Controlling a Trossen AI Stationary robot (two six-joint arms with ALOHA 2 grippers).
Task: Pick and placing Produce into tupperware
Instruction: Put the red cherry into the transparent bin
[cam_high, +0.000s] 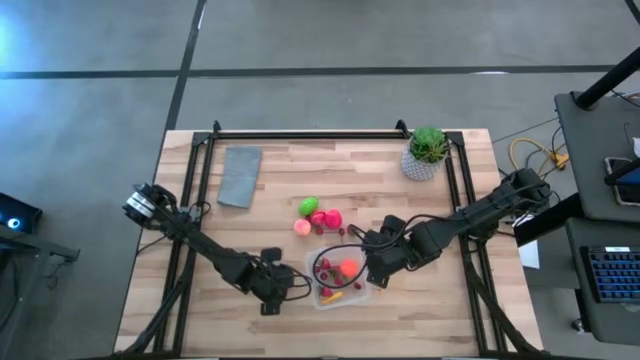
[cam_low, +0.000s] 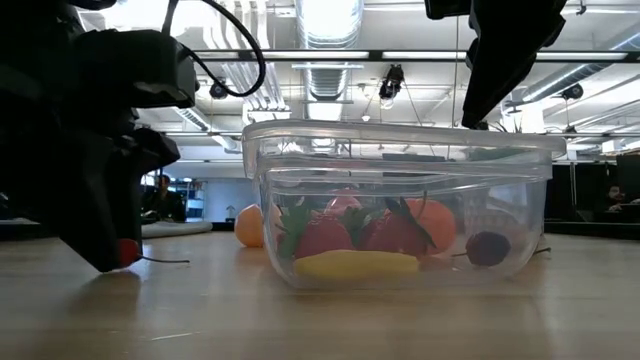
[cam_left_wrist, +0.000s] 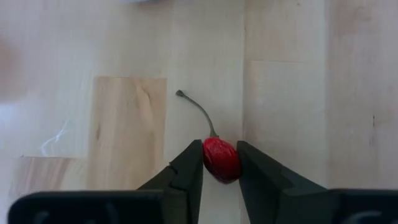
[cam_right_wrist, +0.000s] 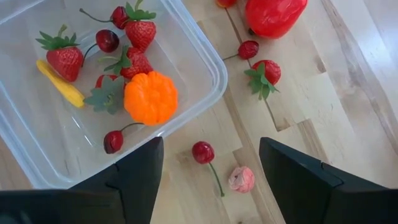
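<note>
- Tupperware (cam_high: 342, 281): clear, roughly square, rounded corners; on the worktop (cam_high: 260, 220) near the middle of its front edge, between the two grippers.
- Contents, per right wrist view: orange rounded piece (cam_right_wrist: 150, 97), yellow elongated piece (cam_right_wrist: 60, 84), strawberries (cam_right_wrist: 64, 57) with green caps, dark red cherries (cam_right_wrist: 113, 141) on stems.
- Same contents seen through the clear wall in low view: strawberries, yellow piece (cam_low: 356, 263) lying on the floor of the box, dark cherry (cam_low: 487, 247).
- Loose produce just outside the box: cherry with stem (cam_right_wrist: 203, 152), pale pink piece (cam_right_wrist: 241, 179), strawberry (cam_right_wrist: 267, 72), further cherry (cam_right_wrist: 248, 49), large red piece (cam_right_wrist: 274, 14).
- Further produce toward the worktop's centre: green piece (cam_high: 308, 206), pink-red piece (cam_high: 326, 218), pale orange piece (cam_high: 302, 227).
- Left gripper (cam_left_wrist: 220, 163): low at the worktop, just beside the box on its left; fingers closed narrowly on a small red cherry (cam_left_wrist: 221, 159), stem (cam_left_wrist: 198, 111) trailing forward over the wood.
- Right gripper (cam_right_wrist: 210, 163): above the worktop at the box's right side; fingers spread wide, nothing between them.
- Grey cloth (cam_high: 239, 176): flat, toward the rear left of the worktop.
- Potted plant (cam_high: 426, 153): green, white pot, near the rear right corner.
</note>
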